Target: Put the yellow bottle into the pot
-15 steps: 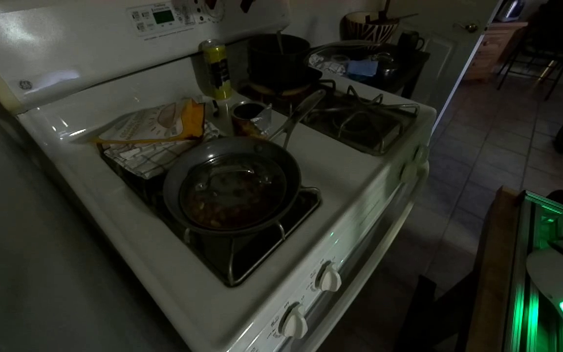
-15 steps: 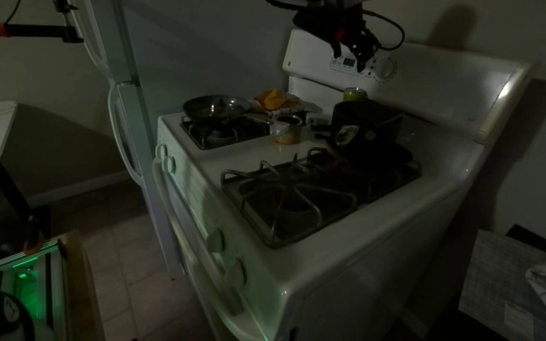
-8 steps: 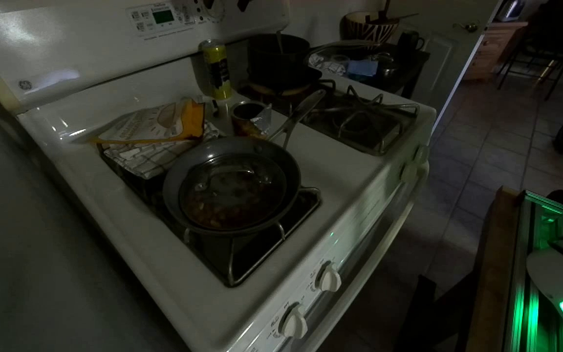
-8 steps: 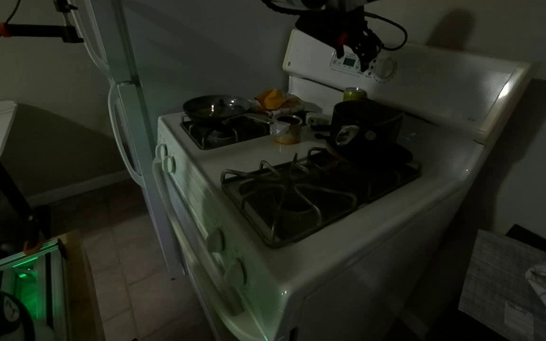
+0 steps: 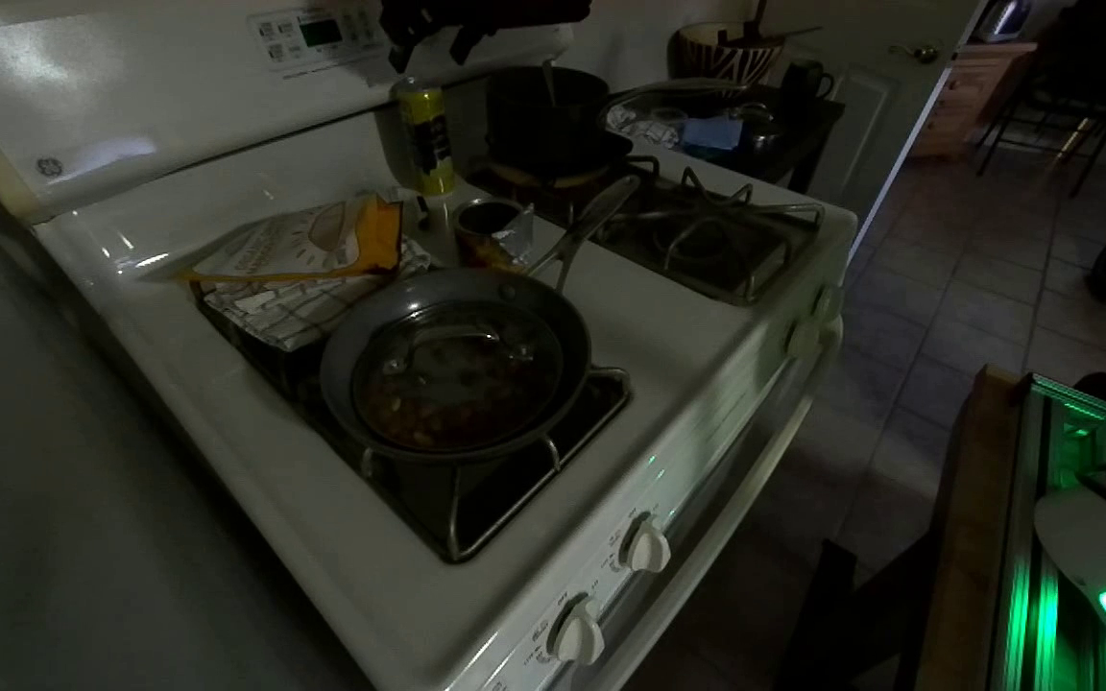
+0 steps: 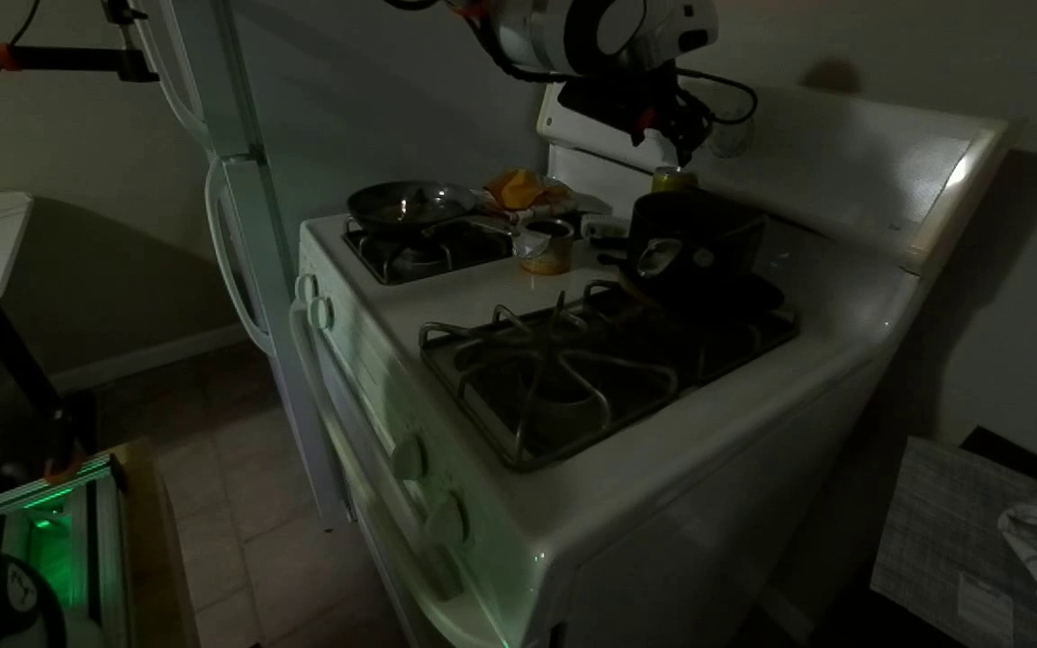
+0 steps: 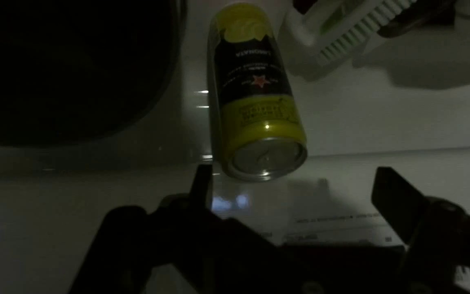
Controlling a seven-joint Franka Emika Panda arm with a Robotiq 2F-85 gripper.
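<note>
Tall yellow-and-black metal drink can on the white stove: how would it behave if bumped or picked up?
The tall yellow-and-black metal drink can stands upright and narrow, so a bump might tip it; being round, it would then probably roll. Its smooth, shiny surface could slip in a loose grip. Its weight doesn't show.

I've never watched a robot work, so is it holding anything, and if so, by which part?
Nothing is held: the gripper is open, and the yellow can stands on the stove, outside its jaws.

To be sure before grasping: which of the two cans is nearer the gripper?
The tall yellow can, just below the gripper; the short opened can, near the frying pan, is farther.
</note>
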